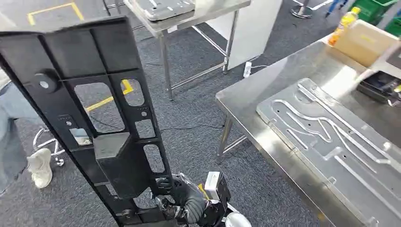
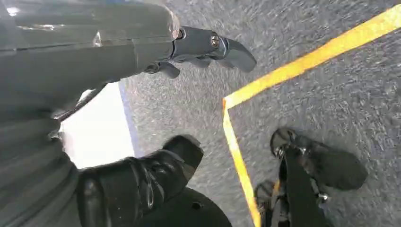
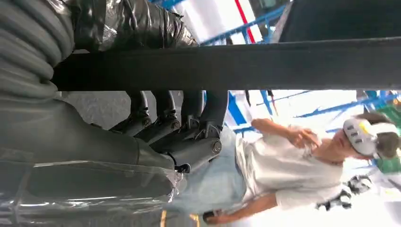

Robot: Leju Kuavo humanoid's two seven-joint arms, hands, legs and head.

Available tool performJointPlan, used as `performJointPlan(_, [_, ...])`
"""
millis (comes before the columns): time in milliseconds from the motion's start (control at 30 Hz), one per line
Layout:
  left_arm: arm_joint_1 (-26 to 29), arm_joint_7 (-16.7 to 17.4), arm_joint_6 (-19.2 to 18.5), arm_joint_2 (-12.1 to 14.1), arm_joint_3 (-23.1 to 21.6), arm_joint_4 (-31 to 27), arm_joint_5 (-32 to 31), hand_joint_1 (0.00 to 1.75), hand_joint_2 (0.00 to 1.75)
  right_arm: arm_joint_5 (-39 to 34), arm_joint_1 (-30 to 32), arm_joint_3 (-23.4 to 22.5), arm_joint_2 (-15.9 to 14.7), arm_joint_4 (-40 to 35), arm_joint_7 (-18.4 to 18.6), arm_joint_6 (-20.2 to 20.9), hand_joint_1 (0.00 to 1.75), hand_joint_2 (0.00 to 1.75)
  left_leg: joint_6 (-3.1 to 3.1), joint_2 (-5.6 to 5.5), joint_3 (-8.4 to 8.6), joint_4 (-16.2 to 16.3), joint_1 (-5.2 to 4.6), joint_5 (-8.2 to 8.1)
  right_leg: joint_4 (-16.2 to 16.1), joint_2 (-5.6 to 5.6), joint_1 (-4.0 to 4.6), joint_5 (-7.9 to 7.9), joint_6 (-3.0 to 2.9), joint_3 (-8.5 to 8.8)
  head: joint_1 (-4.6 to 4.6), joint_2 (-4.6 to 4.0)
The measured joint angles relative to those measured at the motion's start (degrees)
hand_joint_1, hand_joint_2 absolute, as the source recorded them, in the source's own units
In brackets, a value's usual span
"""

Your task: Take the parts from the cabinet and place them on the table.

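- Holding the long black plastic frame panel with cut-out windows (image 1: 94, 113) near its lower end, the right hand (image 1: 184, 201) has its dark fingers (image 3: 198, 118) wrapped over one bar of the part, thumb on the opposite side; the grip reads as firm in the right wrist view.
- The panel stands nearly upright in the air, tilted with its upper end leaning away to the robot's left, well apart from the steel table (image 1: 265, 90) at the right.
- On that table lies a flat grey metal plate with raised curved channels (image 1: 331, 137), and farther back a tan cardboard box (image 1: 364, 42) with an orange drink bottle (image 1: 343, 23) just beside it.
- The left hand (image 2: 142, 94) hangs over grey carpet (image 2: 331, 94) crossed by a yellow floor line (image 2: 302, 66); fingers and thumb are apart and nothing lies between them.
- A second steel table (image 1: 189, 23) stands farther off.
- A person in a white shirt wearing a headset (image 3: 293, 165) stands close by.
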Motion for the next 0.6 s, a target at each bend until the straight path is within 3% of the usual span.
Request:
performJointPlan(33, [0.02,0.00,0.02,0.04,0.00,0.00,-0.11,0.00,1.75,0.00,0.18,-0.02,-0.16,0.00,0.00,-0.04,1.75,1.75,-0.01,0.79,0.02,0.01,-0.02,-0.02,1.25,-0.11,-0.08,0.18,0.07,-0.54,0.00,0.00])
performJointPlan(67, [-0.05,0.00,0.02,0.04,0.00,0.00,-0.20,0.00,1.75,0.00,0.38,-0.02,-0.31,-0.07,0.00,-0.04,1.75,1.75,-0.06,1.51,0.06,0.04,-0.02,-0.07,-0.67,-0.26,-0.17,1.83,0.11,0.48,0.02,0.00])
performJointPlan(100, [-0.15,0.00,0.02,0.02,-0.02,0.00,-0.22,0.00,1.75,0.00,0.51,-0.02,-0.44,-0.15,0.00,-0.07,1.75,1.75,-0.12,2.14,0.14,0.09,-0.02,-0.17,-4.90,-0.68,-0.21,4.21,0.01,2.81,0.00,0.00])
performJointPlan(133, [-0.21,0.00,0.02,0.02,-0.07,0.00,-0.26,0.00,1.75,0.00,0.54,-0.04,-0.46,-0.31,0.00,-0.07,1.75,1.75,-0.23,2.71,0.29,0.14,-0.05,-0.32,-10.20,-1.71,-0.13,6.52,-0.27,5.72,0.02,0.00])
performJointPlan(167, [-0.22,0.00,0.02,0.02,-0.11,0.00,-0.31,0.00,1.75,0.00,0.53,-0.11,-0.46,-0.57,0.00,-0.06,1.75,1.75,-0.42,3.21,0.51,0.16,-0.12,-0.47,-14.96,-3.91,0.14,8.06,-0.78,8.45,0.02,0.00])
performJointPlan(200, [-0.16,0.00,0.00,0.02,-0.13,0.00,-0.31,0.00,1.75,0.00,0.48,-0.13,-0.46,-0.77,0.00,-0.06,1.75,1.75,-0.83,3.71,0.57,0.41,-0.61,-0.75,-16.74,-5.84,0.96,7.36,-1.19,9.04,0.00,0.00])
performJointPlan(333, [-0.45,0.22,0.02,0.02,-0.37,0.00,-0.63,0.00,1.75,0.02,0.88,-0.20,-0.70,-1.42,-0.04,-0.17,1.75,1.75,-1.99,6.13,1.42,-0.06,-0.62,-0.88,-17.17,-2.77,0.95,7.95,-2.34,8.63,0.00,0.00])
performJointPlan(367, [-0.45,0.24,0.02,0.07,-0.46,0.00,-0.77,0.00,1.75,0.07,1.18,-0.22,-0.72,-1.71,-0.02,-0.24,1.75,1.75,-2.32,4.93,1.31,0.33,-0.22,-1.58,-17.78,-2.23,0.22,8.45,-2.67,9.31,0.00,0.00])
performJointPlan(400, [-0.41,0.24,0.04,0.09,-0.50,0.00,-0.85,0.00,1.75,0.09,1.15,-0.22,-0.77,-1.88,-0.04,-0.26,1.75,1.75,-2.54,1.64,0.50,2.38,-0.15,-3.16,-18.00,-1.64,0.04,8.63,-3.10,9.30,-0.02,0.00])
performJointPlan(433, [-0.35,0.24,0.04,0.09,-0.55,0.00,-0.85,0.00,1.75,0.09,1.10,-0.22,-0.77,-1.90,-0.09,-0.26,1.75,1.75,-2.69,-0.38,-1.49,6.65,-0.08,-5.69,-17.99,-1.03,-0.04,8.73,-3.26,9.14,-0.17,0.00])
performJointPlan(500, [-0.20,0.29,0.02,0.09,-0.57,0.02,-0.85,0.00,1.75,0.09,1.24,-0.22,-0.79,-1.95,-0.09,-0.28,1.75,1.75,-3.07,-1.37,-5.32,14.76,0.03,-9.02,-17.94,0.39,-0.01,8.76,-3.34,9.06,-0.13,0.00])
performJointPlan(533, [-0.14,0.31,0.02,0.09,-0.59,0.00,-0.85,0.00,1.75,0.11,1.28,-0.22,-0.81,-1.95,-0.07,-0.28,1.75,1.75,-3.22,-1.40,-6.64,17.19,0.04,-9.09,-17.79,1.41,0.01,8.76,-3.33,9.01,-0.13,0.00])
performJointPlan(567, [-0.02,0.33,0.04,0.09,-0.59,0.00,-0.85,0.00,1.75,0.20,1.40,-0.22,-0.94,-1.95,0.00,-0.28,1.75,1.75,-3.31,-1.42,-6.50,16.51,0.08,-7.81,-17.62,2.22,-0.03,8.74,-3.31,9.01,-0.13,0.00])
performJointPlan(600, [0.01,0.33,0.04,0.15,-0.61,0.00,-0.85,0.00,1.75,0.20,1.47,-0.22,-1.01,-1.95,-0.02,-0.31,1.75,1.75,-3.33,-1.48,-5.40,13.71,0.17,-5.56,-17.42,3.06,-0.10,8.67,-3.20,8.99,-0.13,0.00])
